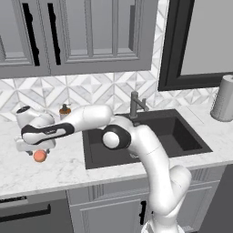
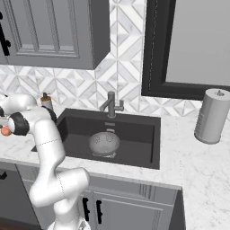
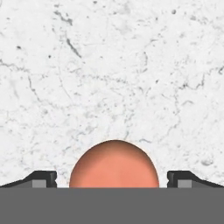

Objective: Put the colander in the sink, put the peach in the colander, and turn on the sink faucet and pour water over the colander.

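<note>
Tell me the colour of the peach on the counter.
The peach is orange-pink, plain with no markings; the hand view shows it best, against white marble.

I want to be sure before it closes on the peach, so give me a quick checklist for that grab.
1. Colander already in the sink: ok.
2. Gripper open: ok, tips stand wide apart.
3. Peach centred between the fingertips: ok in the hand view, a gap on each side.
4. Peach on the counter, left of the sink: ok.
5. Gripper low enough to grip the peach: cannot tell.
6. Faucet off: ok, no stream shows.
</note>
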